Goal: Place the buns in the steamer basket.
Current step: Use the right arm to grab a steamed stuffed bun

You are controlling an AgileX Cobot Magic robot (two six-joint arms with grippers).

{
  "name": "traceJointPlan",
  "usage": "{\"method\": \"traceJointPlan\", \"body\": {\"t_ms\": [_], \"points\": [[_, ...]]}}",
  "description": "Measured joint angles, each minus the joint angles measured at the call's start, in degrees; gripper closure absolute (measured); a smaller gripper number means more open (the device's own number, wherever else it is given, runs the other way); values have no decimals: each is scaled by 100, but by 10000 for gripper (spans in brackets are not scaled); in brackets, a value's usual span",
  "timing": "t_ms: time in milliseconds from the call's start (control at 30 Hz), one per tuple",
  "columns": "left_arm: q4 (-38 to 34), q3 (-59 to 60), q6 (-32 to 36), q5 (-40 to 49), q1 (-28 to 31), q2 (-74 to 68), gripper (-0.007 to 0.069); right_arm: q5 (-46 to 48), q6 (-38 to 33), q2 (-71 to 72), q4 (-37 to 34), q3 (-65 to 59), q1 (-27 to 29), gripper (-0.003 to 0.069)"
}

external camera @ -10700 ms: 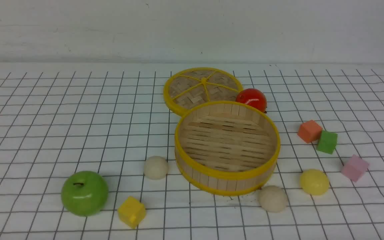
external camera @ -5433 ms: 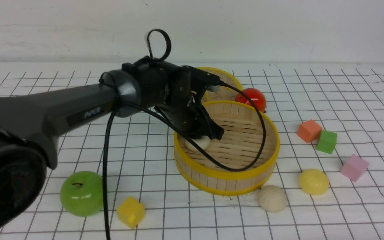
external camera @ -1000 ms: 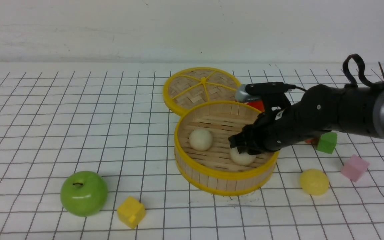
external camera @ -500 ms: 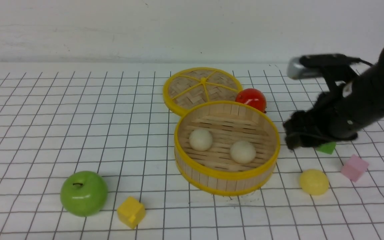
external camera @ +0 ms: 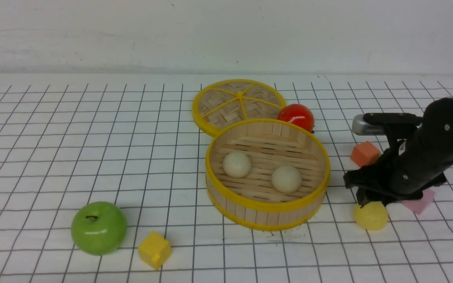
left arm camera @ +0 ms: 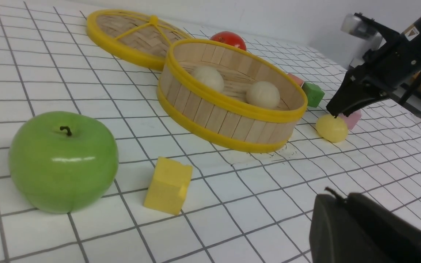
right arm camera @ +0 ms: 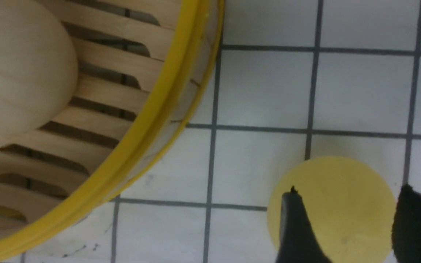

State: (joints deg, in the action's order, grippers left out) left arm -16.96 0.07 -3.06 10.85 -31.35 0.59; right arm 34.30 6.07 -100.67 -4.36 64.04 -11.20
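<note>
While 2 off-white buns [external camera: 237, 164] lie inside the steamer basket [external camera: 267, 205], my right gripper [external camera: 370, 201] hangs open just right of that basket, fingers [right arm camera: 295, 233] straddling the pale yellow bun [external camera: 372, 219]; my left gripper [left arm camera: 356, 223] is shut.

The right arm [external camera: 442, 133] is black throughout: a thick, rounded housing with a slight sheen and small pale screw heads dotted along its side. At 10 o'clock from the housing, a black bracket carries a silver-grey camera box [external camera: 364, 125] with a rounded end. The right gripper [external camera: 372, 201] is also black. Its 2 fingers [right arm camera: 296, 230] are flat and matte and taper to narrow tips. Seen from the left wrist, the arm bears a small white-and-yellow sticker [left arm camera: 410, 32]. The left gripper [left arm camera: 364, 230] shows only as a smooth, rounded black block with a thin raised ridge.
</note>
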Motion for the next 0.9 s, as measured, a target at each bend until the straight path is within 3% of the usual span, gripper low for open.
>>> {"method": "traceJointPlan", "body": {"t_ms": [267, 700, 900], "points": [[0, 0, 0, 0, 0, 0, 584, -195, 19, -213, 28, 0, 27, 341], [0, 0, 0, 0, 0, 0, 567, -97, 19, -197, 45, 0, 27, 626], [0, 0, 0, 4, 0, 0, 559, 415, 19, 323, 40, 222, -155, 659]]}}
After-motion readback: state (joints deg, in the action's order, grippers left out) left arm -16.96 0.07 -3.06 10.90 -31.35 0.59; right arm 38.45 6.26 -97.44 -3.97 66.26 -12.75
